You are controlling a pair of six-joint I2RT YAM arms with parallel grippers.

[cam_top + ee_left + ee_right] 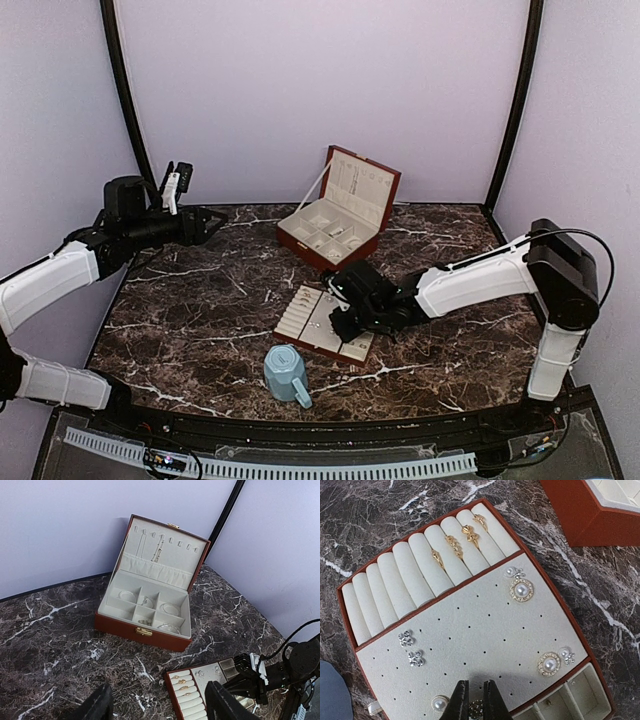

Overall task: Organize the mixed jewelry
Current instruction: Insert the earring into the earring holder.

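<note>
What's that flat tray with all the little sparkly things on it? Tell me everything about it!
The tray is flat, brown outside and cream-lined, lying on the dark marble table. One part has soft rolls holding four gold rings. Its holed middle panel carries pearl studs and silvery studs. Small pockets sit at one end. The right hand hangs close over the panel's edge, fingers nearly together.

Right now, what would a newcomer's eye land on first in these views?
The open brown jewelry box at the back centre of the table, its cream lining bright against dark marble. In front of it, the flat tray with gold rings and pearl studs, the right hand poised low over its earring pad. A light-blue mug sits nearest the front edge.
</note>
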